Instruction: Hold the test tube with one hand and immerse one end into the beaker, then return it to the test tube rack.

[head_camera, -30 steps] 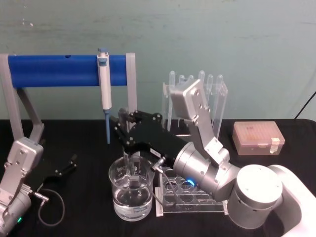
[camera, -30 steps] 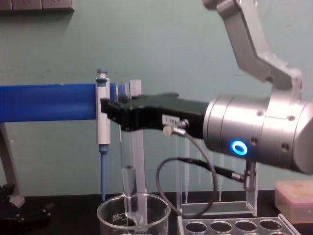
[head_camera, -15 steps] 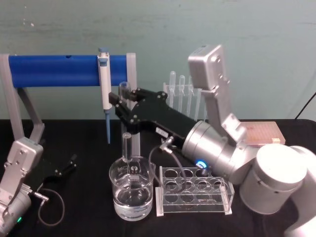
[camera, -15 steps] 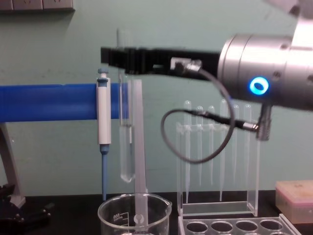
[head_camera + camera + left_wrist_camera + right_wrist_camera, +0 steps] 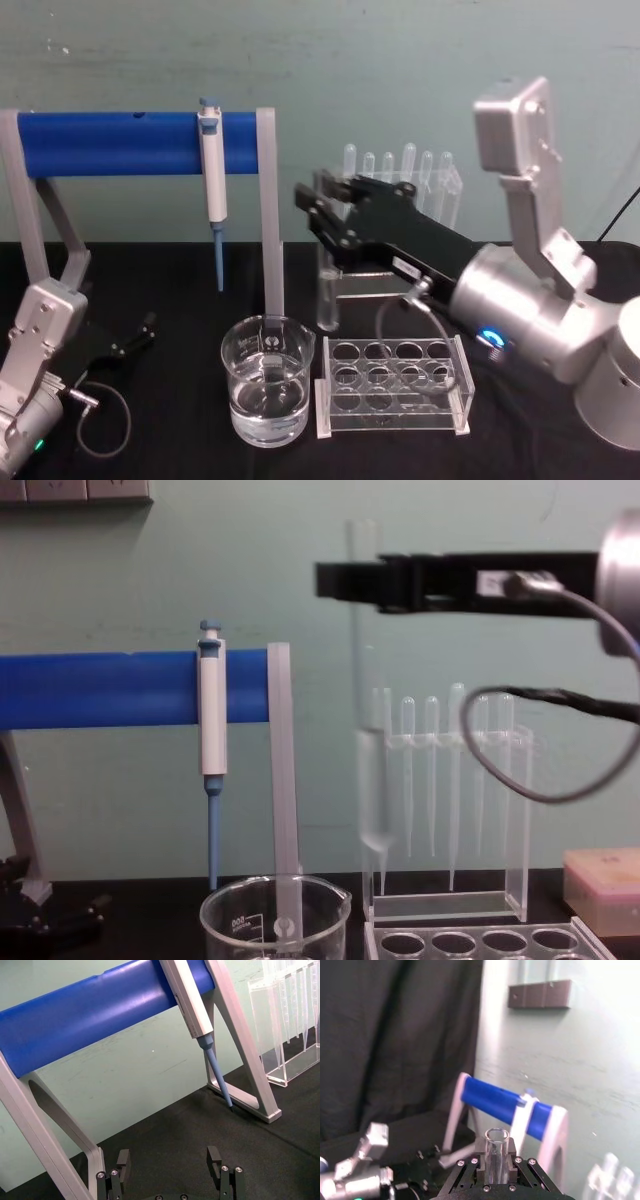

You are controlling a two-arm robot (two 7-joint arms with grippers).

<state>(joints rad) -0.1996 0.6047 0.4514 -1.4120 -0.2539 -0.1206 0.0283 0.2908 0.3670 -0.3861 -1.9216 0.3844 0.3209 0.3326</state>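
Carrying test tube [image 5: 366,680] | right gripper [image 5: 355,580] | now clear of beaker [image 5: 274,915]

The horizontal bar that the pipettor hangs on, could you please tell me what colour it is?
The thick round horizontal bar is bright blue, on grey uprights; the head view shows it best.

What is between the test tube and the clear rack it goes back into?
Nothing visible. The right pincer holds the test tube upright, raised clear of the beaker and nearly over the rack, whose visible holes look open.
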